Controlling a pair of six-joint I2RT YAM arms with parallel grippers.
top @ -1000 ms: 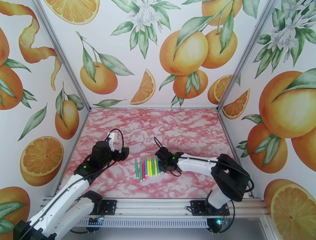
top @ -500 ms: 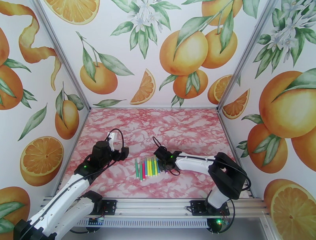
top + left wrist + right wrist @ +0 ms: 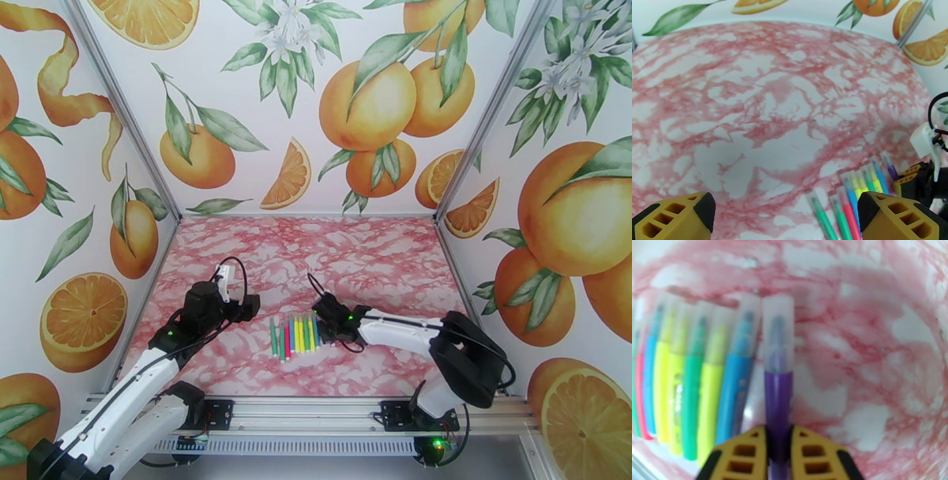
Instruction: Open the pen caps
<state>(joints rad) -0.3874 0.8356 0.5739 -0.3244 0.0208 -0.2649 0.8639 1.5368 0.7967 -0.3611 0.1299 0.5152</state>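
Several pens [image 3: 294,335] lie side by side on the pink marbled table [image 3: 332,253], coloured green, red, blue, yellow and purple. Their pen caps [image 3: 746,319] are translucent and sit on the far ends. My right gripper [image 3: 778,449] is shut on the barrel of the purple pen [image 3: 778,398], the rightmost of the row, which lies on the table with its cap [image 3: 778,330] on. In the top view the right gripper [image 3: 322,330] is low at the row's right side. My left gripper [image 3: 249,304] hovers left of the row, open and holding nothing, with its yellow fingers [image 3: 675,215] wide apart.
Orange-print walls [image 3: 237,118] close in the table on three sides. A metal rail [image 3: 316,414] with both arm bases runs along the near edge. Bare table stretches behind the pens towards the back wall.
The right gripper's fingers have closed onto the purple pen, and the right arm has shifted slightly. The left arm has not moved.
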